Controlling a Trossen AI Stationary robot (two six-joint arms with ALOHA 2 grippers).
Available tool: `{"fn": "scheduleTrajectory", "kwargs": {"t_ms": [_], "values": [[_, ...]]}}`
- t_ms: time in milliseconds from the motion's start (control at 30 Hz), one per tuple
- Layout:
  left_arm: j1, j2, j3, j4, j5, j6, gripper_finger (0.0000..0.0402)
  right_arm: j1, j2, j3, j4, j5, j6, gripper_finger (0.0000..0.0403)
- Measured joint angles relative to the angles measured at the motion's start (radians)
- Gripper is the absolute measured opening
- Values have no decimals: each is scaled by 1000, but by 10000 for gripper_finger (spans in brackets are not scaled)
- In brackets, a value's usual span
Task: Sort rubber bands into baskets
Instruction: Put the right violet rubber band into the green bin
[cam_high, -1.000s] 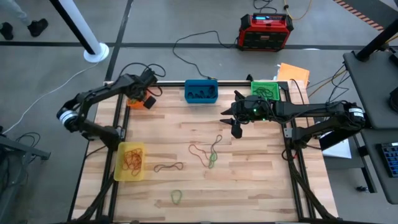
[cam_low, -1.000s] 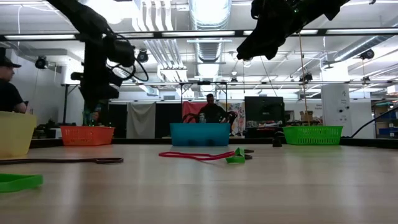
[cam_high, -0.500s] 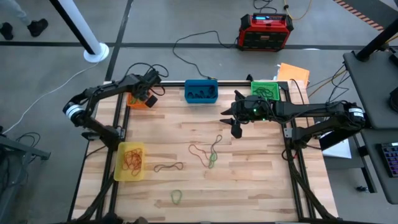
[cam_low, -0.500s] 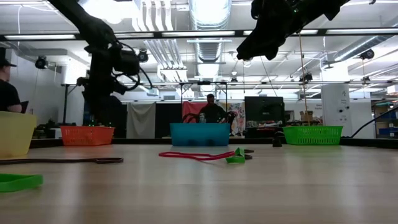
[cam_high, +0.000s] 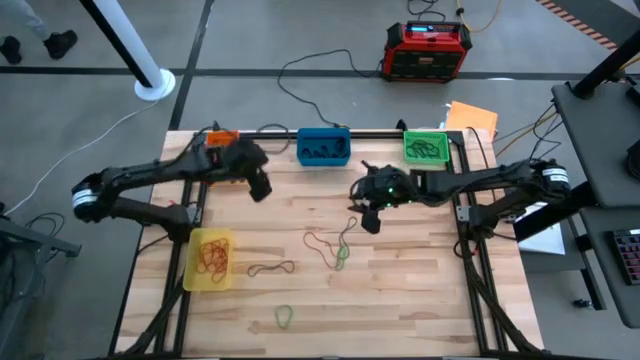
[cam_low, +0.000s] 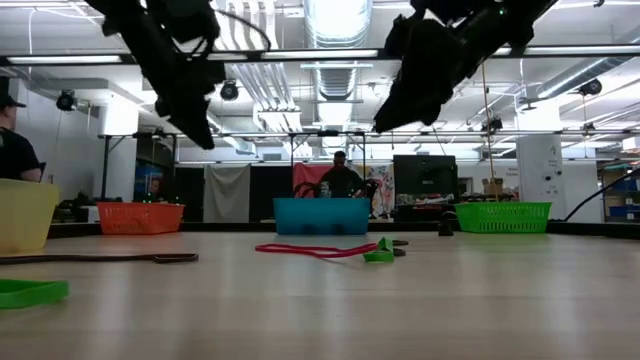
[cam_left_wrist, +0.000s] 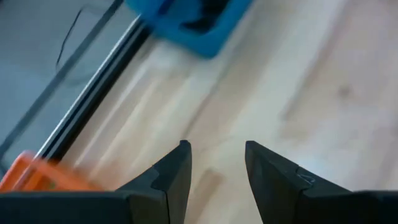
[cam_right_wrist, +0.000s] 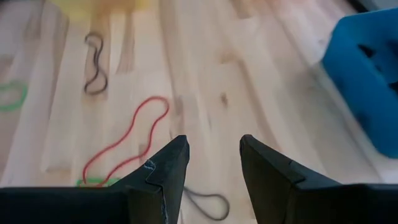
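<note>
Four baskets: along the far and left table edges.
Left gripper (cam_high: 259, 186): jaws apart, empty, above bare wood near the orange basket (cam_high: 221, 138).
Right gripper (cam_high: 368, 218): jaws apart, empty, above the tangle.
Red band (cam_high: 320, 243): mid-table, flat, long axis diagonal, overlapped by a green band (cam_high: 342, 255).
Risk: pinching both bands together, mixing colours in one basket.

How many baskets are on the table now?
4: orange basket at the far left corner, blue basket far centre, green basket far right, yellow basket near the left edge. None appear hidden.
</note>
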Motion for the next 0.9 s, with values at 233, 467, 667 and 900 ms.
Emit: {"fn": "scheduleTrajectory", "kwargs": {"t_ms": [233,467,667,900], "values": [[-188,-95,-110,141,1,6,135,65,61,0,-12,-1,-74,141],[-295,-198,-173,291,1,35,135,102,129,0,-5,6,-208,141],[-344,-270,-183,332,1,50,135,100,211,0,3,10,-246,141],[-347,-277,-183,329,1,57,135,100,322,0,58,-1,-275,141]]}}
